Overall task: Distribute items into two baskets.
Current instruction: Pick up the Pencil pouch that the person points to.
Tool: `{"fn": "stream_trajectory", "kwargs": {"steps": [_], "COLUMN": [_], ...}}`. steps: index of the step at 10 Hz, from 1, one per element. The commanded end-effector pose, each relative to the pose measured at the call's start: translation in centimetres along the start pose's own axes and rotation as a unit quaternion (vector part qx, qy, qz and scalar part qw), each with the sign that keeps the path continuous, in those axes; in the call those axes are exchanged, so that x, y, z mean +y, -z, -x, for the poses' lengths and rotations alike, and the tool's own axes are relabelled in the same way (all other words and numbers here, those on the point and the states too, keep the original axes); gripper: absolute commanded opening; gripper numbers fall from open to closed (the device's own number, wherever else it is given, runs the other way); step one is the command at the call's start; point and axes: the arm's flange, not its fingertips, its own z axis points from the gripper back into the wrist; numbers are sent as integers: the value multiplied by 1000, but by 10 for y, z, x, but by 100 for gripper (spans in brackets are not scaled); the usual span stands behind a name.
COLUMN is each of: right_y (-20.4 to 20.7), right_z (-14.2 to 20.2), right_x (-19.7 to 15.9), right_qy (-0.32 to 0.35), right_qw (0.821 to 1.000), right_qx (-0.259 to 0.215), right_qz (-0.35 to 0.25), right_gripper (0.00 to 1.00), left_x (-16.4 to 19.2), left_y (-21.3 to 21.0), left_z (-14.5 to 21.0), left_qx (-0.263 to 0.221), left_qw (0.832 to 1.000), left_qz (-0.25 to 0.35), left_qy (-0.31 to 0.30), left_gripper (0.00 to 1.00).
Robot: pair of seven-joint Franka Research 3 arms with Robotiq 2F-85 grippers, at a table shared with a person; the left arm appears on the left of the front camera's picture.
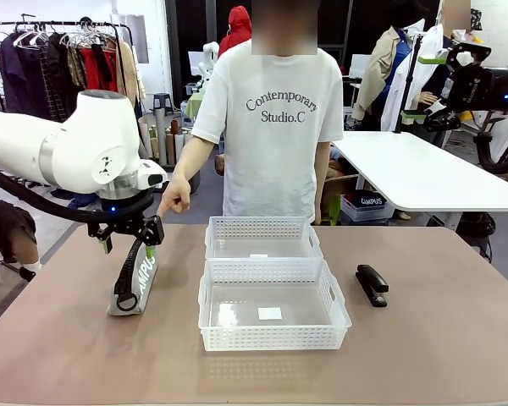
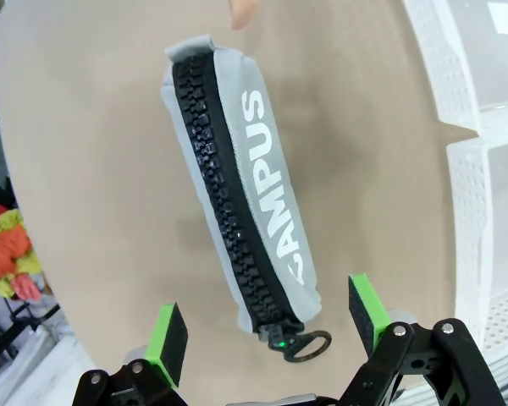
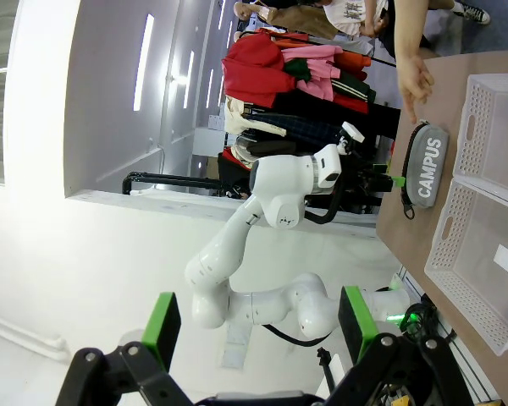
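The grey "CAMPUS" pouch (image 1: 136,285) lies on the table left of the baskets, zip side up. My left gripper (image 1: 140,247) hangs just above its near end. In the left wrist view the left gripper (image 2: 267,326) is open, its green pads either side of the zip-pull end of the pouch (image 2: 237,186), apart from it. The black stapler (image 1: 372,284) lies right of the baskets. The far basket (image 1: 262,227) and the near basket (image 1: 271,337) stand end to end at the table's middle. My right gripper (image 1: 423,87) is raised high at the right, open; the right gripper (image 3: 258,326) holds nothing.
A person stands at the far side, one hand (image 1: 176,200) pointing down near the pouch's far end; a fingertip (image 2: 244,10) shows there. The far basket (image 2: 444,59) and near basket (image 2: 470,228) lie beside the pouch. A white table (image 1: 432,173) stands behind.
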Motion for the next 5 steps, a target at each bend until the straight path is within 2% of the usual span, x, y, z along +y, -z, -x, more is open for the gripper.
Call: {"fn": "stream_trajectory", "kwargs": {"steps": [1,5], "right_y": [0,0], "right_z": [0,0], "right_x": [2,2], "right_qy": [-2,-2], "right_qw": [1000,1000], "right_qx": [0,0], "right_qz": [-1,-1], "right_gripper": [100,100], "left_x": [0,11], "left_y": [14,36], "left_z": [-10,-14], "left_qx": [7,22], "left_qw": [999,999], "left_qz": [-5,0], "left_qy": [-31,-49], "left_gripper": [100,100]}}
